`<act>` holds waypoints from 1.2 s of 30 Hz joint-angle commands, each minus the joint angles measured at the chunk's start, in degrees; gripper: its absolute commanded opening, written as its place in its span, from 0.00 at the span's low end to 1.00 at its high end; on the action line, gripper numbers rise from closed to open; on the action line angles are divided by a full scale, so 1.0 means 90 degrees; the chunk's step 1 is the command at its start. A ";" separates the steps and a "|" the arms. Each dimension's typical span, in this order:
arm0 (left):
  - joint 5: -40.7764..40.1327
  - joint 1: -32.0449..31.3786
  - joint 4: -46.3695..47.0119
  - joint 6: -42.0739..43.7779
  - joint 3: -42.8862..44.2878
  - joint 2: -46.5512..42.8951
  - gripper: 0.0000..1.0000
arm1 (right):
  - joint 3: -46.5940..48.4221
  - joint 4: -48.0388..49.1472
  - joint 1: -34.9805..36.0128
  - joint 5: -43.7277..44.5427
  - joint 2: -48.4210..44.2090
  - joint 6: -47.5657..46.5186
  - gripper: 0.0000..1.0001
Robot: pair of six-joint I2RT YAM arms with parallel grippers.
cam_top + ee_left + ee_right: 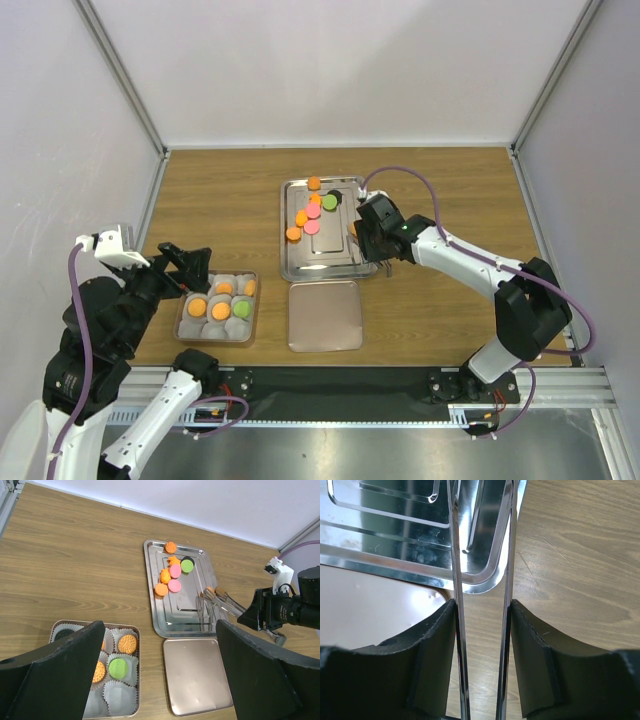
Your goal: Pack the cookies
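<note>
The right claw [482, 610] is clamped on a pair of steel tongs [456, 555], one pad pressed on the outside of each blade. The blades stand a little apart between the pads. That arm reaches in from the near right, elbow low and forearm slanting left and far. This puts the tongs over the near right part of the steel tray [320, 255].

The loose cookies [312, 212] sit in a cluster towards the far middle of the tray: orange, pink, one green and one dark. More cookies [197, 307] already lie in the paper cups of the small box [180, 325] at the near left. A flat pinkish lid [325, 315] lies just near of the tray.

The left claw [159, 625] hangs wide open with nothing in it. It is raised above the box, with the arm folded back at the near left of the tabletop [220, 200].

The step looks like picking up a cookie with the tongs. In the left wrist view there may be something orange-brown at the tong tips, but I can't tell for sure. To do it well, the tips should straddle a single disc at the edge of the cluster, kept low and level. The squeeze should be gentle, enough to pinch the disc without flipping it. The carry should then pass left over the lid to a vacant cup.
</note>
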 commanded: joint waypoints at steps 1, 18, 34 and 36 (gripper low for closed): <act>-0.0011 -0.0028 0.0149 0.0158 0.0021 0.0053 1.00 | 0.0336 0.0237 -0.0037 -0.0033 0.0086 -0.0055 0.50; 0.0037 -0.0028 0.0139 0.0178 0.0079 0.0062 1.00 | 0.0511 0.0159 -0.0066 -0.0131 0.0194 -0.0045 0.31; 0.0135 -0.0028 0.0208 0.0139 0.0490 0.0170 1.00 | 0.1253 -0.0369 0.0237 -0.0491 -0.0255 -0.0172 0.28; 0.0135 -0.0028 0.0315 0.0081 0.0460 0.0267 1.00 | 0.1341 -0.0359 0.0315 -0.0550 -0.0323 -0.0220 0.28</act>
